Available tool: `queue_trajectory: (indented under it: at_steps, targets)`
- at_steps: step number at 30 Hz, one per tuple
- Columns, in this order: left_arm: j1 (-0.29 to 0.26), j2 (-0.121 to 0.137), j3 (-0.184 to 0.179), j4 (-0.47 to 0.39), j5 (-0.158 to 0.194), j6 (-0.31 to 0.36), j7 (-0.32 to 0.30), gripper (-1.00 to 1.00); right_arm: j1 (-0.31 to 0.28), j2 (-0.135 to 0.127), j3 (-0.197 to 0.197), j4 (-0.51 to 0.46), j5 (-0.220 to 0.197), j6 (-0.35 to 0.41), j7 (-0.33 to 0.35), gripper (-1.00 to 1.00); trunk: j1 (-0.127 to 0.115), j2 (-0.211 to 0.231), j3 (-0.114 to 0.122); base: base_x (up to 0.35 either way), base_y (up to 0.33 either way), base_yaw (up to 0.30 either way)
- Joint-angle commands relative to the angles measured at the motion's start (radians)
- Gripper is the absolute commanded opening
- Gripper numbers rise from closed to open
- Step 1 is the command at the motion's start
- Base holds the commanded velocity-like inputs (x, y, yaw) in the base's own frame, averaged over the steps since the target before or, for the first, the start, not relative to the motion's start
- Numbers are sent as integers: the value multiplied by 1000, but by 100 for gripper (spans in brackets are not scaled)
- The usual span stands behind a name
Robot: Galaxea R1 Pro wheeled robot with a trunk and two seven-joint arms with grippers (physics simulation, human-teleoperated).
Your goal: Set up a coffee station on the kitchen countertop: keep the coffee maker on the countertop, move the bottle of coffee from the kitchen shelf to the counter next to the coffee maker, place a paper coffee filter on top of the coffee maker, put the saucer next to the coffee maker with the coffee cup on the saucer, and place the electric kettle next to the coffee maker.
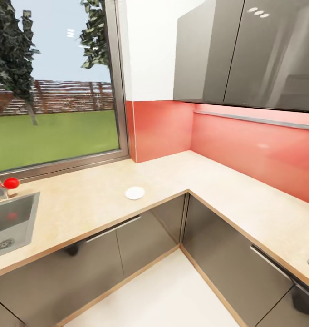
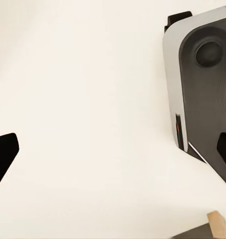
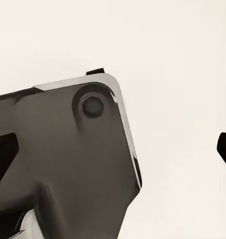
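Observation:
The kitchen countertop (image 1: 227, 190) runs in an L under the window and along the red wall, light tan above glossy grey cabinet fronts. The saucer (image 1: 134, 193), a small flat white plate, lies on it near the inner corner with nothing on it. My left gripper (image 2: 113, 152) hangs open over the pale floor, one dark fingertip (image 2: 3, 155) at each side of the left wrist view. My right gripper (image 3: 113, 149) is likewise open, its fingertips (image 3: 225, 149) far apart and nothing between them.
A steel sink (image 1: 9, 222) with a red-knobbed tap (image 1: 11, 183) sits at the counter's left end below a large window (image 1: 54, 86). Grey wall cabinets (image 1: 245, 50) hang over the right run. White floor (image 1: 172, 290) fills the corner. The robot's grey base (image 2: 202, 89) lies under both wrists.

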Motion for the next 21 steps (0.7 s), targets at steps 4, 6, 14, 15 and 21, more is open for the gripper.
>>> queue_trajectory:
  at_steps: [4,6,14,15,21]
  targets:
    - [-1,0,8,-3,-7,4,-8,100,-1,0,1,1,-11,-4,1,100,1,-2,-2,34,-313,279]
    - [-1,1,8,-3,-7,3,-8,100,-1,0,2,2,-11,-4,1,100,1,-2,-2,72,-313,279]
    - [-1,1,8,-3,-8,2,-8,100,-1,0,3,-1,-8,-3,1,100,1,-2,-2,22,-83,279]
    - [-1,1,8,-3,-7,2,-8,100,-1,0,3,-1,-8,-3,1,100,1,-2,-2,0,-2,280]
    - [-1,1,8,-3,-8,2,-8,100,-1,0,2,-2,-7,-2,1,100,1,-2,-2,0,0,281]
